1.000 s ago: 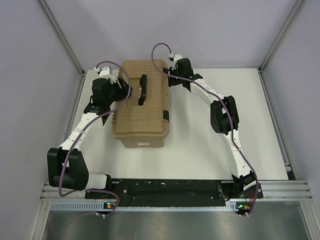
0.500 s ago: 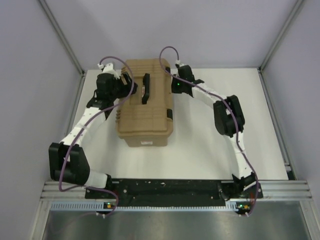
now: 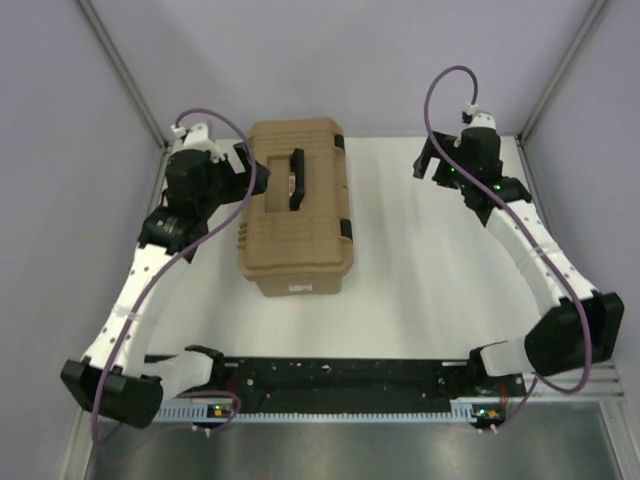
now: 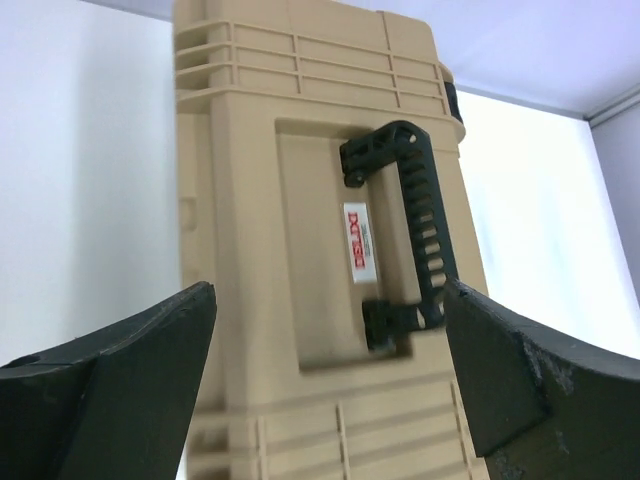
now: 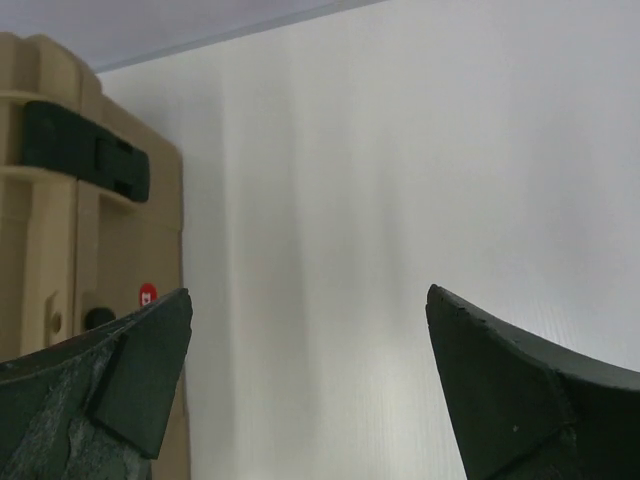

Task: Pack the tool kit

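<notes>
- Toolbox (image 3: 295,205), lid shut, lies with its long axis running away from the arm bases.
- Left gripper (image 3: 243,172), jaws wide, is nearer, just beside its left flank.
- Right gripper (image 3: 430,165), jaws wide, hangs well apart.

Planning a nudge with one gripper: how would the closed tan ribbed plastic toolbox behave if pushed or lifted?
The tan ribbed plastic toolbox looks rigid, so it should slide on the smooth white table. Broad and low, it seems unlikely to tip. Lifted by its black handle, it may swing; its weight cannot be judged.
</notes>
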`<action>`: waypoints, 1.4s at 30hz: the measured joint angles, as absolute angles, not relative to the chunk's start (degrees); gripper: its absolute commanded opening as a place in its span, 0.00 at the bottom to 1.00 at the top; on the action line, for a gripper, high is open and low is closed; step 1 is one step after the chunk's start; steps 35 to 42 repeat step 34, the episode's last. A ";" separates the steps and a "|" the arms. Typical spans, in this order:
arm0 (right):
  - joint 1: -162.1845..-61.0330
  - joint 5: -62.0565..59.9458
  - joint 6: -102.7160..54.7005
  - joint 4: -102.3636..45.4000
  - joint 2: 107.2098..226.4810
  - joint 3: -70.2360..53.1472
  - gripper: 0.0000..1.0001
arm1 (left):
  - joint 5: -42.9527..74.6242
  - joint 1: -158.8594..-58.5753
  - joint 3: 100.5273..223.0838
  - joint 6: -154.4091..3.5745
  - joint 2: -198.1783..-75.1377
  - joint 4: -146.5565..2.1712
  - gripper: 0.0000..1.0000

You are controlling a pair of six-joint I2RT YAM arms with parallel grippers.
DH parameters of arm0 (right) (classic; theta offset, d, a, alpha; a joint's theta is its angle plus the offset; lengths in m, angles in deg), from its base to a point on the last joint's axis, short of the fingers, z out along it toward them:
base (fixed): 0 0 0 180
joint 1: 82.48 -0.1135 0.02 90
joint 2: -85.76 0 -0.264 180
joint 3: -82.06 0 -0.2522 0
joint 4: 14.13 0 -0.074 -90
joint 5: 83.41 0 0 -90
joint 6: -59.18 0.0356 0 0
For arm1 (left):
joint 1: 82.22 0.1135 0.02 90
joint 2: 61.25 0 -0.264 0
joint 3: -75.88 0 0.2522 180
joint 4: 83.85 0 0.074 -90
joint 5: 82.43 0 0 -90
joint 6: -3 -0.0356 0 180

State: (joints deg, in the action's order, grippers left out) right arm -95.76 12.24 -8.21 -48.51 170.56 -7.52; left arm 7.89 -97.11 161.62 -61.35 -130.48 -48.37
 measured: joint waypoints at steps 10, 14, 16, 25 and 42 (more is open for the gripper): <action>-96.18 14.18 -13.78 -66.10 136.61 -14.36 0.99 | 6.21 -97.09 159.55 -61.33 -102.44 -25.36 0.98; -96.18 15.93 -15.25 -73.47 126.47 -13.07 0.99 | 6.45 -97.09 160.68 -60.67 -98.51 -16.16 0.98; -96.15 17.33 -15.25 -76.46 121.75 -12.02 0.99 | 6.65 -97.09 160.66 -60.08 -96.82 -11.85 0.98; -96.13 23.69 -13.15 -83.94 108.51 -9.00 0.99 | 5.33 -97.09 162.69 -59.32 -90.73 -1.05 0.99; -96.13 26.07 -11.97 -87.46 107.02 -9.20 0.99 | -0.04 -97.09 165.40 -59.47 -90.73 2.31 0.98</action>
